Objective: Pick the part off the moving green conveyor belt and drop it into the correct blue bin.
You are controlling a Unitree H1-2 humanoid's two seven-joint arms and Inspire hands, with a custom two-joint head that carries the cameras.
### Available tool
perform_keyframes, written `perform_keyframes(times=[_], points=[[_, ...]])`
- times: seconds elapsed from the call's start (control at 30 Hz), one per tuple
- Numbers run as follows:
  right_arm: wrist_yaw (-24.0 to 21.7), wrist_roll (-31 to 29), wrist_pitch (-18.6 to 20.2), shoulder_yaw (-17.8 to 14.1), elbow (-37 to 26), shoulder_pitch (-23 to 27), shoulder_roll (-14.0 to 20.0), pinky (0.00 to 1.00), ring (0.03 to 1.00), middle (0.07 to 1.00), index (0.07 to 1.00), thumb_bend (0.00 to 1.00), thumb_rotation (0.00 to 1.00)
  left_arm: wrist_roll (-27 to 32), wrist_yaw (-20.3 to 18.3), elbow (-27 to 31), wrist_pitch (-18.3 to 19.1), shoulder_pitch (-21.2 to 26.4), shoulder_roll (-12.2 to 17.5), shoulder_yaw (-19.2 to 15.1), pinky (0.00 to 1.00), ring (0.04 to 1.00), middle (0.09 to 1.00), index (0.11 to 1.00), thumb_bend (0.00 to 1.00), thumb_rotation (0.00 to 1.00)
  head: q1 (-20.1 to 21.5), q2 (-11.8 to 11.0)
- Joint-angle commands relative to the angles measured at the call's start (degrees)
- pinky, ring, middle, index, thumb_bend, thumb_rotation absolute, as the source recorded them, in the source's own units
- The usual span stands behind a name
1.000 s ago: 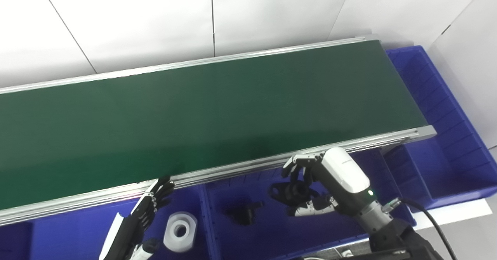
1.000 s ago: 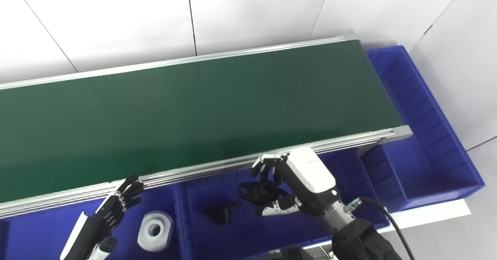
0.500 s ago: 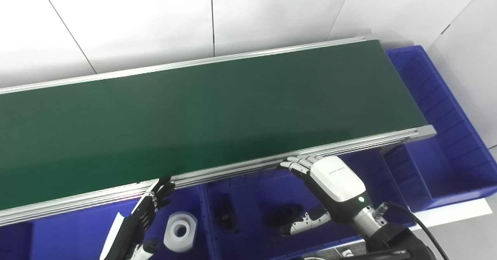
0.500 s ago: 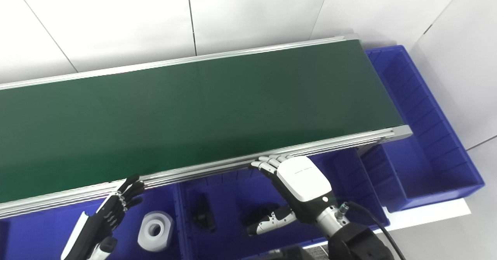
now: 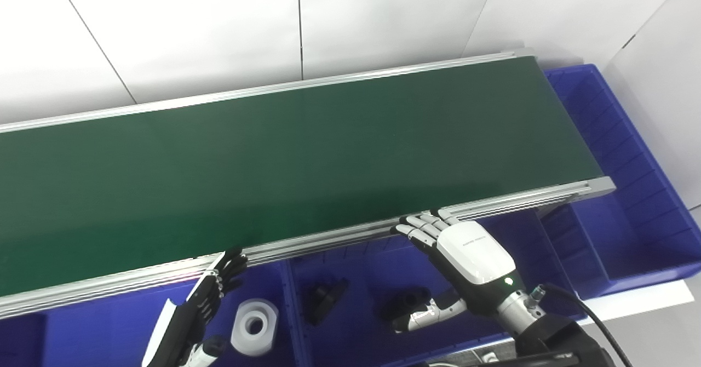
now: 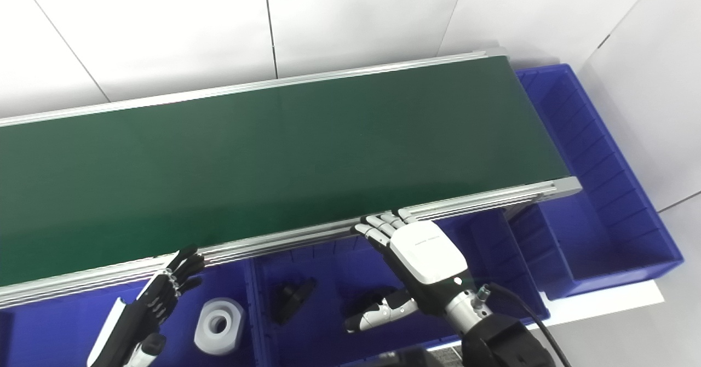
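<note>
Our white-backed right hand (image 5: 473, 254), fingers spread and holding nothing, hovers above the middle blue plastic bin (image 5: 350, 279), where 2 black parts (image 5: 324, 297) lie; our left hand (image 5: 205, 296) is open too. The drop looks done; next we await another part on the bare green conveyor belt (image 5: 285, 159).

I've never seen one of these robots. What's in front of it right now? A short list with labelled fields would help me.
belt: green conveyor belt, no part visible on it
left hand: left hand, open, fingers near the belt's front rail, holding nothing
right hand: right hand, open, flat, over the middle bin
left bin: left blue bin, holds a white ring-shaped part
middle bin: middle blue bin, holds two black parts
right bin: long blue bin at the belt's end, no part visible inside
</note>
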State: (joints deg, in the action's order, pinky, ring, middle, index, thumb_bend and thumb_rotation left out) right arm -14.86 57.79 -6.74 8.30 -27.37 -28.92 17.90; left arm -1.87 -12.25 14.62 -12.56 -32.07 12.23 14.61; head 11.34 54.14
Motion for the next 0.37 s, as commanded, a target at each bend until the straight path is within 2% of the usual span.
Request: perform_keyframes(times=[0.0, 0.1, 0.17, 0.23, 0.33], points=[[2.44, -3.60, -0.72, -0.68, -1.66, -0.59, -0.15, 0.87, 0.851, 0.876, 0.844, 1.00, 0.73, -0.17, -0.06, 1.89, -0.58, -0.69, -0.10, 0.05, 0.87, 0.901, 0.902, 0.910, 0.97, 0.89, -0.16, 0.08], [2.73, -9.92, -1.81, -0.60, -2.21, -0.93, 0.22, 0.75, 0.813, 0.856, 0.840, 1.00, 0.70, -0.24, -0.06, 1.80, -0.65, -0.63, -0.10, 0.12, 0.86, 0.902, 0.904, 0.910, 0.96, 0.90, -0.40, 0.13], [2.75, -13.31, -2.85, -0.19, -2.75, -0.98, 0.92, 0.72, 0.807, 0.854, 0.841, 1.00, 0.70, -0.35, -0.03, 1.90, -0.35, -0.64, -0.14, 0.15, 0.87, 0.902, 0.904, 0.910, 0.97, 0.90, -0.96, 0.25], [2.46, -16.72, -4.13, 0.43, -3.53, -0.87, 1.98, 0.67, 0.803, 0.858, 0.861, 0.99, 0.73, -0.53, 0.04, 1.97, -0.12, -0.62, -0.23, 0.21, 0.86, 0.904, 0.905, 0.909, 0.98, 0.90, -1.74, 0.35], [0.44, -24.23, -4.36, 1.62, -5.26, -0.40, 3.63, 0.67, 0.817, 0.871, 0.870, 0.99, 0.75, -0.77, 0.09, 1.59, -0.38, -0.49, -0.38, 0.32, 0.86, 0.904, 0.906, 0.910, 0.98, 0.90, -2.92, 0.43]])
